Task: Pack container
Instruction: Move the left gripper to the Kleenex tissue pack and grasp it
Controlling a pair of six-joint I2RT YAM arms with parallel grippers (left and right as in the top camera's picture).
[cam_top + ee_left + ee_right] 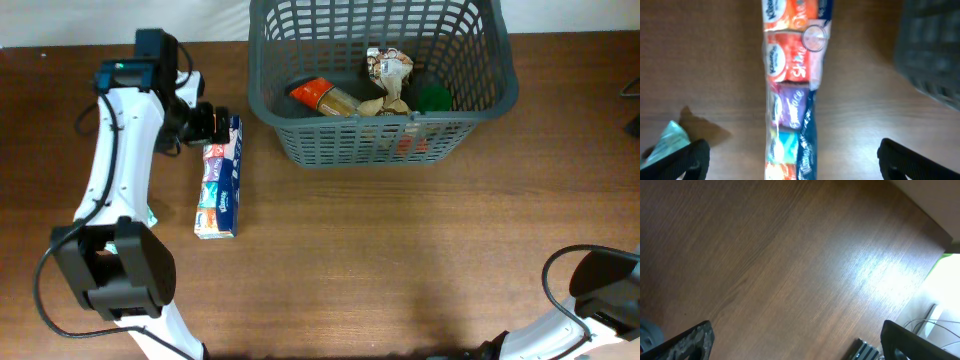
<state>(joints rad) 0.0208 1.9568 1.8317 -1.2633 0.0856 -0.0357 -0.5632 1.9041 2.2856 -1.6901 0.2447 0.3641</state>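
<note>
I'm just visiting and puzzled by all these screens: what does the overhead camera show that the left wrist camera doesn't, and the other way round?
Only overhead: the inside of the container, holding a bottle with an orange end, a crumpled packet and something green, plus the whole left arm.
Only left wrist: the left gripper close up, jaws wide open, and the orange, purple and blue packets inside the tissue multipack.
Both: that multipack lying on the brown table, and part of the container's wall.
</note>
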